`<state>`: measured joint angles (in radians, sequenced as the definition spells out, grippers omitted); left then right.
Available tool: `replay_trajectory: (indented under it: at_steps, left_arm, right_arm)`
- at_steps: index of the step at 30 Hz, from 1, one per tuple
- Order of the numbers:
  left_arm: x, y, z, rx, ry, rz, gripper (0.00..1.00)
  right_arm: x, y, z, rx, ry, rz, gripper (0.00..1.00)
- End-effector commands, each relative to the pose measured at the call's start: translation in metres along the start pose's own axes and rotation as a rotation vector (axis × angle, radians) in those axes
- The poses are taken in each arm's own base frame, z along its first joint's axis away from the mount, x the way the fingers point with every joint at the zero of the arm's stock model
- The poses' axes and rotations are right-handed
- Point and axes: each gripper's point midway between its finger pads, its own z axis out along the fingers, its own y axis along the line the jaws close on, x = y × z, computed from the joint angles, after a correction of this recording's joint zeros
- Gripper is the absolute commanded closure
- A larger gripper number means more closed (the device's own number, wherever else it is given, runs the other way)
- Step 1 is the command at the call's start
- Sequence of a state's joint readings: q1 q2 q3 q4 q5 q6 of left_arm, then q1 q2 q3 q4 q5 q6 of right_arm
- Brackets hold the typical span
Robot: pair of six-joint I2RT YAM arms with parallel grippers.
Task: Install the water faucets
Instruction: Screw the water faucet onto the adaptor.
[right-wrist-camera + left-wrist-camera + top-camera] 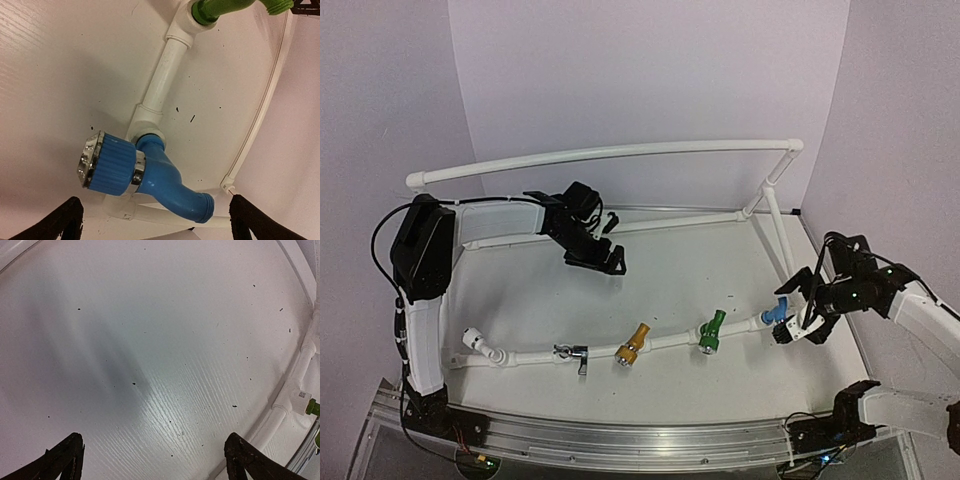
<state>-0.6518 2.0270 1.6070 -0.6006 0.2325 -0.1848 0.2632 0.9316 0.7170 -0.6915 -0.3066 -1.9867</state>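
A white pipe (670, 341) lies across the near table with four faucets on it: silver (576, 353), yellow (633, 344), green (711, 333) and blue (776, 314). My right gripper (798, 306) is open and hovers just right of the blue faucet, not touching it. In the right wrist view the blue faucet (145, 175) sits in its white fitting between my spread fingertips (65, 220), with the green faucet (220, 10) at the top. My left gripper (608, 262) is open and empty over the bare table at the back left; the left wrist view shows only a green sliver (313, 407).
A white PVC pipe frame (620, 153) arches over the back and runs down the right side (777, 215). An open white elbow fitting (474, 340) ends the near pipe at the left. Purple walls close in the table.
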Motion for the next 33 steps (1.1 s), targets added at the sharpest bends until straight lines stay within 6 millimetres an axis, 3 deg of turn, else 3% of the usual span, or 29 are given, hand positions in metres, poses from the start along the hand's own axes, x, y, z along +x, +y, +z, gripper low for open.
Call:
replay_trajectory:
  at_steps: [1,10,20,28,33]
  left_arm:
    - [-0.013,-0.008,-0.023,0.013,-0.059,0.004,0.02]
    - [-0.015,-0.009,-0.020,0.015,-0.059,0.011,0.02]
    - [-0.015,-0.008,-0.019,0.016,-0.059,0.011,0.02]
    - [-0.016,-0.006,-0.016,0.020,-0.055,0.007,0.02]
    - [-0.018,-0.005,-0.015,0.022,-0.055,0.009,0.02]
  right_arm:
    - [0.001,-0.008,0.010,0.026,0.001,-0.457,0.02]
    - [0.006,-0.006,0.026,0.000,0.002,-0.503,0.05]
    - [0.002,-0.004,0.030,-0.003,-0.020,-0.493,0.28]
    - [0.005,0.000,0.032,-0.027,-0.010,-0.408,0.41]
    - [0.009,0.000,0.034,-0.047,0.006,-0.304,0.43]
